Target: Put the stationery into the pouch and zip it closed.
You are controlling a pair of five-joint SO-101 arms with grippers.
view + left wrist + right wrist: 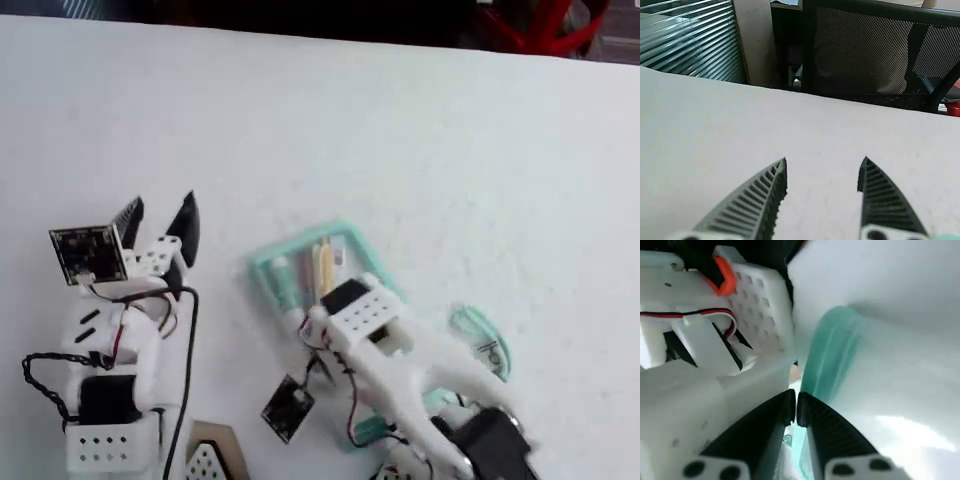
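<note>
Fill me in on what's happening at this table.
The right gripper is shut on the teal edge of the pouch, which lies on the table with stationery inside. The left gripper hangs open off to the side, holding nothing. Whether the zip is closed cannot be told.

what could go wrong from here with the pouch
1. The right arm has its jaws shut at the teal edge of the pouch, while the left arm holds its jaws open over bare table, apart from it. With nothing bracing the pouch, a pull may drag it instead of the zipper.
2. A round teal item lies outside the pouch; zipping now may leave it out.
</note>
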